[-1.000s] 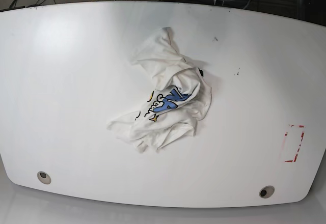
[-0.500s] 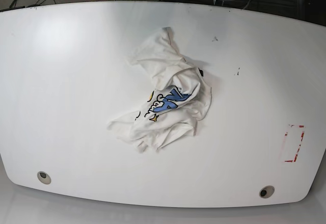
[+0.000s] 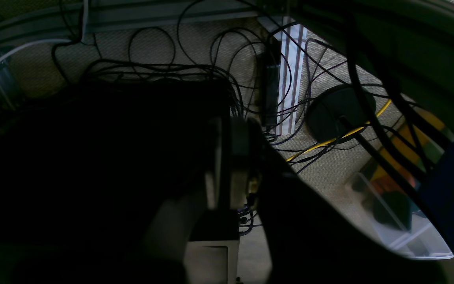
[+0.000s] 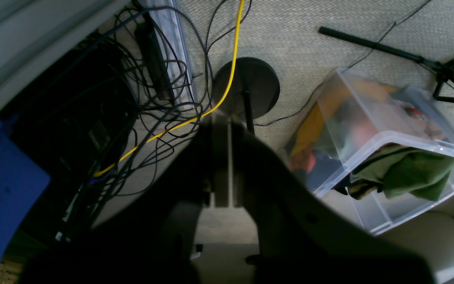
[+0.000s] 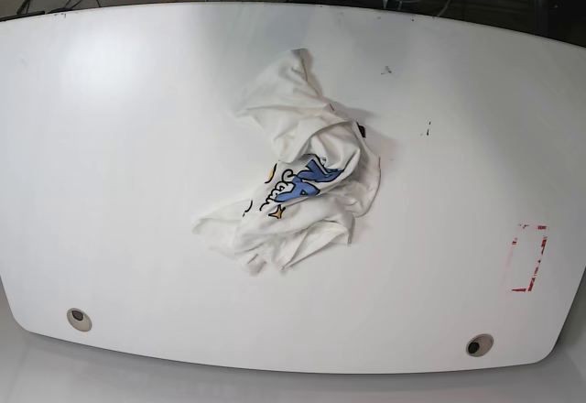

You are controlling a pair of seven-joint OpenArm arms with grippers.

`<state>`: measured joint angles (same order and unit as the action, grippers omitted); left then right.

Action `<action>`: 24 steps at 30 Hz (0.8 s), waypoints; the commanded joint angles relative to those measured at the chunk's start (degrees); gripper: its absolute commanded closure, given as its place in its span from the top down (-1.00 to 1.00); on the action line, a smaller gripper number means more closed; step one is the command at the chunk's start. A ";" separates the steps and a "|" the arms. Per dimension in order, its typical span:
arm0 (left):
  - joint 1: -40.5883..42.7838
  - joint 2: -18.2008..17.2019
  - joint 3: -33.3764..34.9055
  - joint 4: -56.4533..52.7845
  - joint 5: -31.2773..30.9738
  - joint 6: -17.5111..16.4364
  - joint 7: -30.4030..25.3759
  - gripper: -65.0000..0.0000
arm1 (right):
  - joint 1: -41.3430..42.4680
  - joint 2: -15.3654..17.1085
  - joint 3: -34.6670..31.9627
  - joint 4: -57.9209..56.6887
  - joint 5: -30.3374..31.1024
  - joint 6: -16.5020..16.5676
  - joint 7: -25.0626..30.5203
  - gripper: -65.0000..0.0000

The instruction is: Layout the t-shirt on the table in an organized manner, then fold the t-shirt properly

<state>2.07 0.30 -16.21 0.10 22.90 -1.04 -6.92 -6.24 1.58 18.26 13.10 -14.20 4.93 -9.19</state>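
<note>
Base view: table (image 5: pixel 119 147), t-shirt (image 5: pixel 298 179) crumpled at its middle, red tape outline (image 5: pixel 529 257) toward its right edge. Wrist views only: left gripper (image 3: pixel 227 165) and right gripper (image 4: pixel 221 157), both closed, empty, over floor cables (image 4: pixel 164 102) beyond the table.

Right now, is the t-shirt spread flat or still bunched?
Bunched. The t-shirt lies in a crumpled heap mid-table, fabric twisted over itself, blue and yellow print only partly showing. Neither gripper touches it.

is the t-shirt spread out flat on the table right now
No, the t-shirt lies crumpled in a heap near the middle of the table.
</note>
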 commanded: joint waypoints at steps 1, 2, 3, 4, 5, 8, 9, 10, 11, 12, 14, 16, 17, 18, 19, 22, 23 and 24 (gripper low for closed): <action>0.18 0.12 0.12 -0.10 -0.16 0.09 0.15 -0.90 | 0.03 0.21 0.02 0.31 -0.17 0.26 -0.15 -0.98; 0.18 0.11 0.08 -0.10 -0.18 0.11 0.15 -0.90 | 0.01 0.20 0.02 0.32 -0.17 0.27 -0.15 -0.98; 0.19 0.10 0.04 -0.10 -0.20 0.12 0.15 -0.90 | -0.01 0.18 0.02 0.33 -0.16 0.29 -0.14 -0.98; 0.21 0.10 0.03 -0.10 -0.20 0.13 0.14 -0.90 | 0.03 0.20 0.01 0.34 -0.18 0.30 -0.15 -0.98; 0.23 0.09 0.03 -0.10 -0.21 0.13 0.13 -0.90 | 0.07 0.22 0.00 0.35 -0.20 0.30 -0.16 -0.98; 0.18 -0.04 0.10 -0.10 -0.16 0.11 -0.05 -0.90 | -0.01 0.25 -0.01 0.25 -0.14 0.28 -0.13 -0.98; 0.16 -0.16 0.10 -0.10 -0.08 0.12 -0.26 -0.91 | -0.03 0.26 -0.05 0.18 -0.12 0.30 -0.10 -0.98; 0.16 -0.15 0.11 -0.10 -0.10 0.17 -0.27 -0.91 | -0.04 0.26 -0.06 0.14 -0.17 0.28 -0.08 -0.98; 0.17 -0.15 0.13 -0.10 -0.12 0.22 -0.28 -0.91 | -0.04 0.25 -0.07 0.10 -0.22 0.25 -0.06 -0.98; 0.16 -0.15 0.10 -0.10 -0.10 0.20 -0.29 -0.91 | -0.02 0.25 -0.08 0.09 -0.20 0.25 -0.08 -0.98; 0.14 -0.17 0.05 -0.10 -0.10 0.20 -0.31 -0.91 | 0.01 0.26 -0.10 0.11 -0.15 0.28 -0.07 -0.98; 0.13 -0.18 0.04 -0.10 -0.12 0.21 -0.30 -0.91 | 0.01 0.26 -0.09 0.11 -0.18 0.28 -0.01 -0.99; 0.15 -0.20 0.04 -0.10 -0.10 0.21 -0.28 -0.91 | 0.01 0.25 -0.08 0.08 -0.23 0.25 0.01 -0.98; 0.16 -0.15 0.09 -0.10 -0.07 0.28 -0.21 -0.91 | 0.02 0.26 -0.10 0.22 -0.12 0.29 0.25 -0.98; 0.18 -0.10 0.13 -0.10 -0.05 0.36 -0.14 -0.91 | 0.04 0.26 -0.13 0.36 -0.01 0.33 0.49 -0.98; 0.17 -0.06 0.13 -0.10 -0.02 0.37 -0.13 -0.91 | 0.04 0.28 -0.10 0.36 -0.04 0.31 0.74 -0.98; 0.18 -0.05 0.14 -0.10 0.03 0.40 -0.18 -0.91 | 0.01 0.29 -0.11 0.35 -0.04 0.31 0.85 -0.98; 0.20 -0.06 0.15 -0.10 0.01 0.39 -0.15 -0.91 | 0.01 0.30 -0.11 0.38 -0.08 0.31 1.01 -0.98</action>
<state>2.07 0.30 -16.16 0.10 22.92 -0.84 -6.94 -6.11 1.61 18.26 13.19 -14.20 4.95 -8.75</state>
